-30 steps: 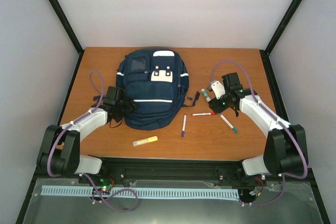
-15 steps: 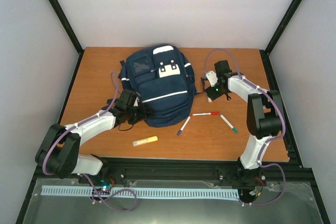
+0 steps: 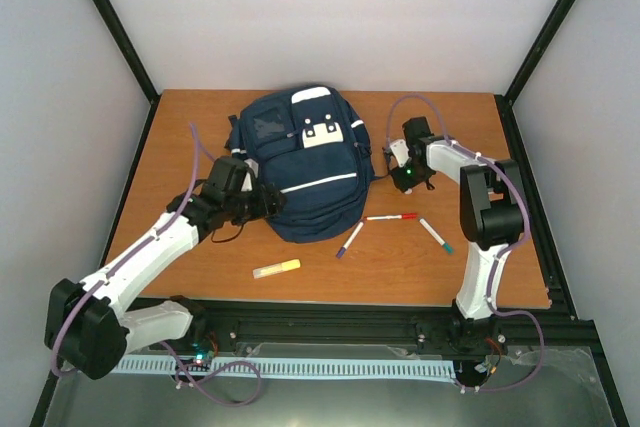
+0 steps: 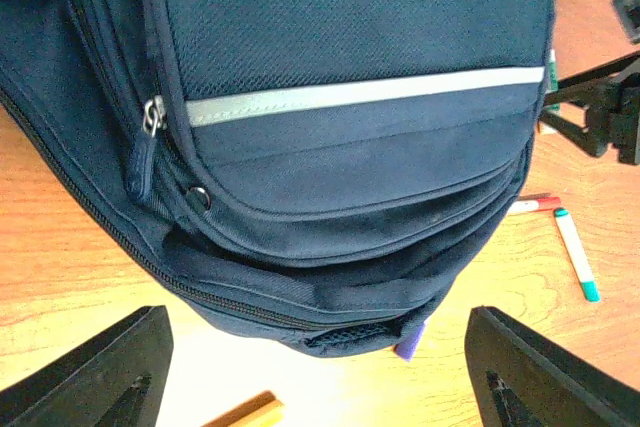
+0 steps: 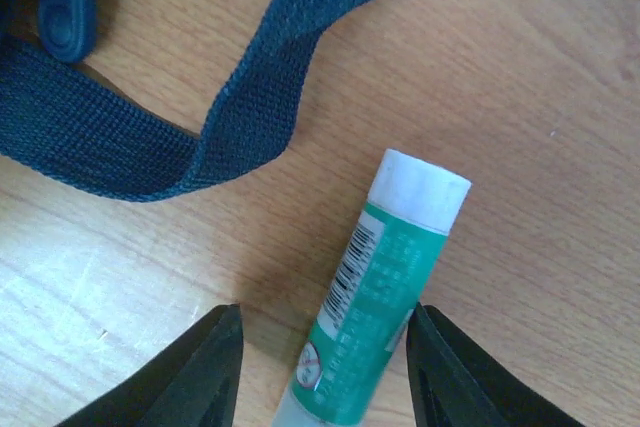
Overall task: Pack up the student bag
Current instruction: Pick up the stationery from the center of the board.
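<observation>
My right hand (image 5: pixel 322 342) straddles the glue stick (image 5: pixel 395 277), half-spread, the stick lying lengthwise between its fingers (image 5: pixel 200 372) just right of the student bag (image 3: pixel 300 162); my left hand (image 4: pixel 315 357) gapes wide at the bag's near edge.

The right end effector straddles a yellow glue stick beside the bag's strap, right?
Not yellow: the glue stick is green with a white cap. The right end effector does straddle it beside the strap, as the right wrist view shows.

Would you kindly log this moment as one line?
left gripper open, facing navy blue fabric backpack | right gripper closing, astride white-capped green glue stick
</observation>
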You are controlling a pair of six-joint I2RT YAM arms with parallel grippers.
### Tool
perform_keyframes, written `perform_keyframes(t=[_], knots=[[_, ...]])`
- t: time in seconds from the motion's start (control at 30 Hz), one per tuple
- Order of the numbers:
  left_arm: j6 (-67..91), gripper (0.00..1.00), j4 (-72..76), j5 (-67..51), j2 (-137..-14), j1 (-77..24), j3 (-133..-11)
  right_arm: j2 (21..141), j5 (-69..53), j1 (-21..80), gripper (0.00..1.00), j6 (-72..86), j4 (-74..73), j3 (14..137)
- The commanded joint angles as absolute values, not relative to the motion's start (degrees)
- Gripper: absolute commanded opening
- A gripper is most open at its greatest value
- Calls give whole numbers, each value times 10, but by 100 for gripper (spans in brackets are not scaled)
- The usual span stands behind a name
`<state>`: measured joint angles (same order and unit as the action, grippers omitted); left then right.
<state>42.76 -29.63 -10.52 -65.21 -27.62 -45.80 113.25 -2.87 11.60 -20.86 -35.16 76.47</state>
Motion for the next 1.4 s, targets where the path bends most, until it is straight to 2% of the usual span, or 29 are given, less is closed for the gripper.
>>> perform_keyframes(t=[0.0, 0.13, 0.23, 0.3, 0.4, 0.5, 0.73, 0.93, 1.17, 1.37], knots=[[361, 85, -370, -76, -645, -279, -521, 1150, -12, 110, 43, -188, -367, 778], [299, 86, -365, -36, -641, -279, -554, 1155, -21, 103, 32, -175, -373, 775], [242, 83, -344, 6, -672, -279, -580, 1133, -34, 95, 27, -167, -376, 769], [215, 77, -355, 15, -717, -279, -625, 1106, -50, 89, 23, -165, -385, 766], [178, 68, -365, -44, -776, -280, -685, 1061, -76, 82, 18, -162, -401, 757], [126, 66, -378, -90, -816, -290, -725, 1006, -102, 81, 18, -156, -417, 742], [61, 60, -390, -66, -885, -318, -754, 877, -224, 82, 17, -139, -411, 671], [-2, 61, -392, 2, -920, -383, -749, 787, -272, 80, 13, -157, -367, 600], [-43, 63, -417, 171, -991, -459, -769, 792, -293, 79, 13, -163, -359, 585], [-68, 61, -406, 213, -1017, -482, -767, 803, -307, 79, 14, -163, -359, 582]])
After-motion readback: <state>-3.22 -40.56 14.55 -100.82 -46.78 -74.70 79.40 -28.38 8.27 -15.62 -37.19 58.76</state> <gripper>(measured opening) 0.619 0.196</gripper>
